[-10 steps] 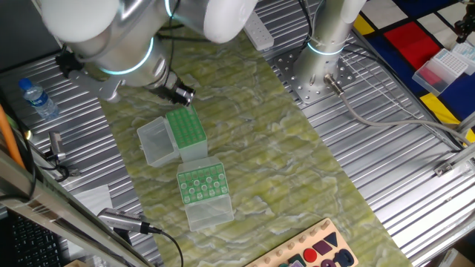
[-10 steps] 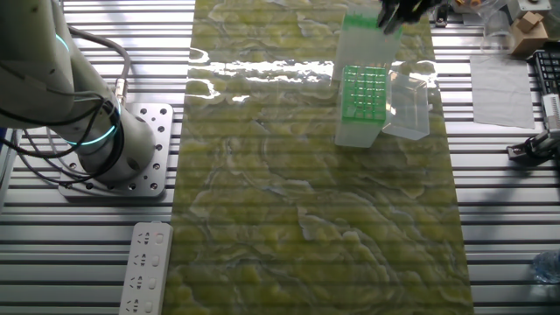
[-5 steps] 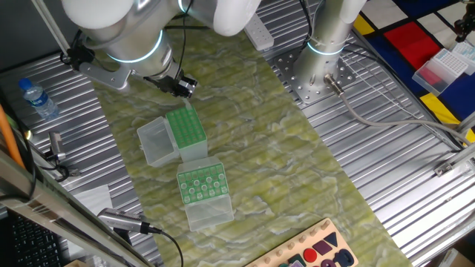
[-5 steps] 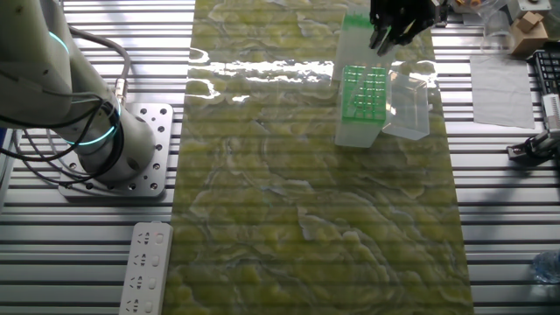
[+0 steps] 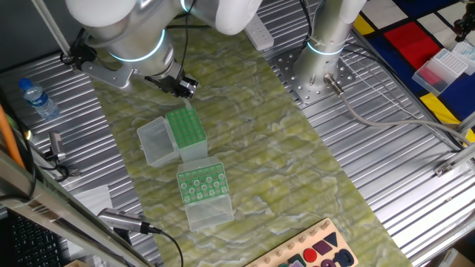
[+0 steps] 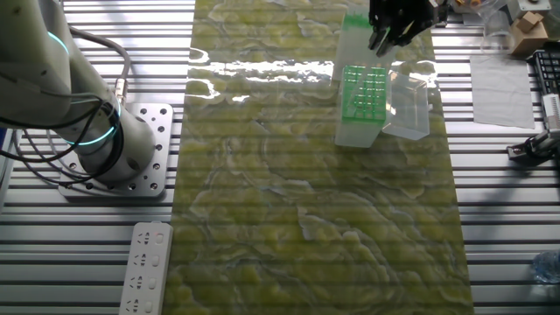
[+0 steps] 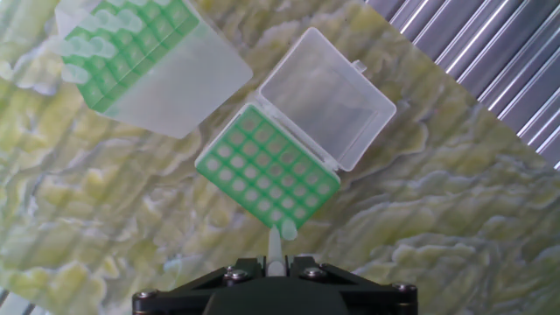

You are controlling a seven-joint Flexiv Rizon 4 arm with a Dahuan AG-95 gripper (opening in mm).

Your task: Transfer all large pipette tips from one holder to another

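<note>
My gripper (image 7: 276,261) is shut on one large pipette tip (image 7: 277,243), a whitish translucent cone that sticks out between the jaws. The tip's end hangs over the near corner of the empty green rack (image 7: 267,171), whose clear lid (image 7: 324,96) lies open beside it. The other green rack (image 7: 122,44), holding several pale tips, sits at the upper left. In one fixed view the gripper (image 5: 182,85) hovers above the empty rack (image 5: 185,132), with the filled rack (image 5: 202,183) nearer the camera. In the other fixed view the gripper (image 6: 389,31) is above the empty rack (image 6: 363,92).
The racks stand on a green-yellow mat (image 5: 252,148) over a ribbed metal table (image 5: 386,148). The arm's base (image 5: 326,44) is at the back. A water bottle (image 5: 37,100) lies at the left, and a shape-sorting board (image 5: 312,252) sits at the front edge.
The gripper moved with the tip towards the empty rack over the first half second, then held almost still.
</note>
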